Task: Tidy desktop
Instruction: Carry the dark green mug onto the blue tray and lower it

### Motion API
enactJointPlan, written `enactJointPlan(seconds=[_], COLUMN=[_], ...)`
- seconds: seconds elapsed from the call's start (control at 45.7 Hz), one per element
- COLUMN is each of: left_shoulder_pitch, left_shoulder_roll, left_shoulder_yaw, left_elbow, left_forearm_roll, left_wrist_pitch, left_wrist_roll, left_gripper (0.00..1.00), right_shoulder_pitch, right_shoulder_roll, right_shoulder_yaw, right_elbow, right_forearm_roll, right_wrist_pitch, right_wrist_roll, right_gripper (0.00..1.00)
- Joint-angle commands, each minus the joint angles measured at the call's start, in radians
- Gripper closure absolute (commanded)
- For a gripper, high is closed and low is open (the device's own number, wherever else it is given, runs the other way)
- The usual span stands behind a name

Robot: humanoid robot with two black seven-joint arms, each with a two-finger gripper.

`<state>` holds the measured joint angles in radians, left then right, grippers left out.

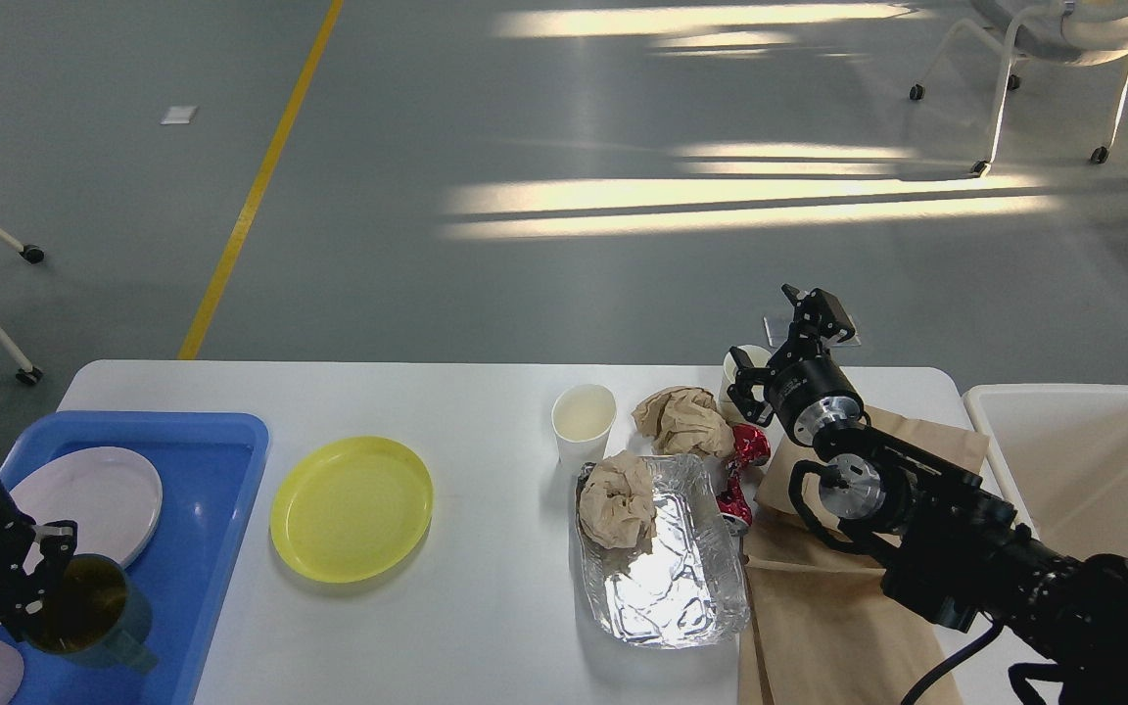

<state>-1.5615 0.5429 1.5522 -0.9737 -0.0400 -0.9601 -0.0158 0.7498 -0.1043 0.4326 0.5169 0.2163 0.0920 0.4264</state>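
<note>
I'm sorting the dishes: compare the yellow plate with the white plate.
The yellow plate lies on the bare desktop; the white plate lies in the blue tray. The yellow plate is in full view; the white plate is partly hidden by the left gripper, which holds a mug. Both are round, empty and lie flat.

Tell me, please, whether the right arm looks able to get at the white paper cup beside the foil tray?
Probably yes: the paper cup stands upright with free desktop around it, though crumpled paper lies between it and the right gripper.
</note>
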Motion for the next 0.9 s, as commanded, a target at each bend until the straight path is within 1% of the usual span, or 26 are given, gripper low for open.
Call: enactJointPlan(seconds=[0.0, 0.131, 0.263, 0.372, 0.635, 0.81, 0.876], left_shoulder_pitch=[0.018, 0.023, 0.064, 0.084, 0.090, 0.092, 0.098], left_shoulder_roll=[0.000, 0.000, 0.000, -0.004, -0.017, -0.018, -0.020], left_shoulder_yaw=[0.002, 0.002, -0.012, -0.014, -0.020, -0.020, -0.020], left_elbow=[0.006, 0.009, 0.043, 0.047, 0.067, 0.066, 0.066], left_forearm_roll=[0.000, 0.002, 0.002, 0.000, 0.000, 0.000, 0.000], left_wrist_pitch=[0.000, 0.000, 0.000, 0.000, 0.000, 0.000, 0.000], left_wrist_roll=[-0.001, 0.000, 0.000, -0.001, 0.000, 0.000, 0.000], left_gripper=[1.00, 1.00, 0.99, 0.99, 0.98, 0.94, 0.90], right_shoulder_pitch=[0.000, 0.000, 0.000, 0.000, -0.001, 0.000, -0.001], right_shoulder_roll=[0.000, 0.000, 0.000, 0.000, 0.000, 0.000, 0.000], right_shoulder_yaw=[0.000, 0.000, 0.000, 0.000, 0.000, 0.000, 0.000], right_elbow=[0.000, 0.000, 0.000, 0.000, 0.000, 0.000, 0.000], right_forearm_roll=[0.000, 0.000, 0.000, 0.000, 0.000, 0.000, 0.000], right_wrist_pitch=[0.000, 0.000, 0.000, 0.000, 0.000, 0.000, 0.000], right_wrist_roll=[0.000, 0.000, 0.000, 0.000, 0.000, 0.000, 0.000], right_gripper=[0.00, 0.00, 0.00, 0.00, 0.00, 0.00, 0.00])
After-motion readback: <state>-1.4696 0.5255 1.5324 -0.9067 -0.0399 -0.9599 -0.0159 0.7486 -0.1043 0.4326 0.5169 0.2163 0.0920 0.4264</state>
